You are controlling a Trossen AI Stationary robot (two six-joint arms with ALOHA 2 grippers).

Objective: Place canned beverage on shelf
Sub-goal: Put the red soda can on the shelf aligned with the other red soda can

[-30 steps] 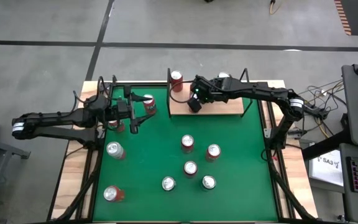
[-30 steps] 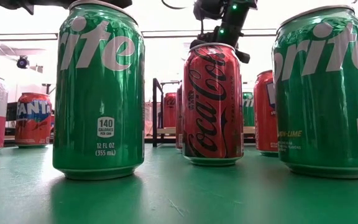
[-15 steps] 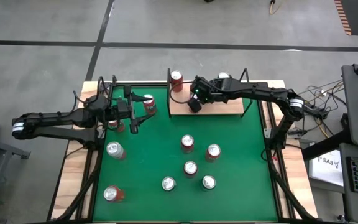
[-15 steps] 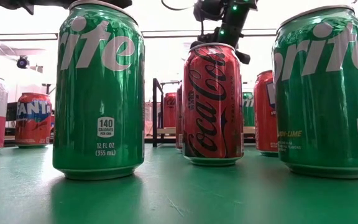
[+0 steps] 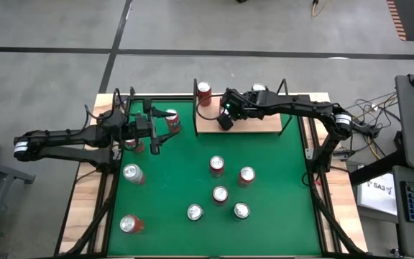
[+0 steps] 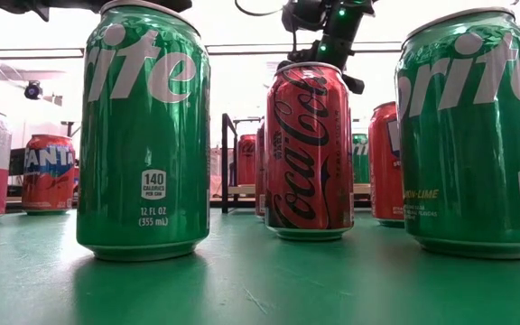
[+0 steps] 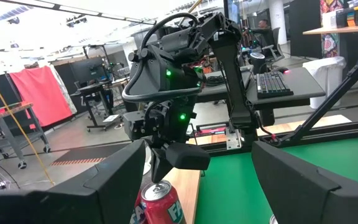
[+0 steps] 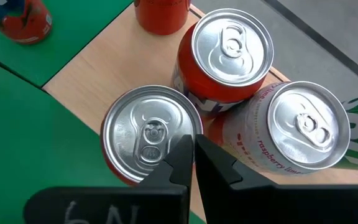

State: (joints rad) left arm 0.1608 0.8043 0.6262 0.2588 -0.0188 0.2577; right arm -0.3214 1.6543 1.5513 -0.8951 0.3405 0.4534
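left claw (image 5: 154, 133) is spread wide in empty air, well above and short of a red can (image 5: 171, 119), just left of the shelf (image 5: 264, 126); the can stands on the green table (image 5: 171, 187), not lifted. judged: held still high above the table, not set for a grip on the can. right claw (image 5: 223, 119) hangs over the shelf's left part, fingers pinched together and holding nothing, directly above three cans (image 8: 229, 56) packed touching on the wood. a fourth can (image 5: 204, 91) stands at the shelf's far left corner. judged obstacles: the right arm and these cans crowd the left end, so free board lies toward the right upright. loose cans (image 5: 220, 194) stand well in front of the shelf
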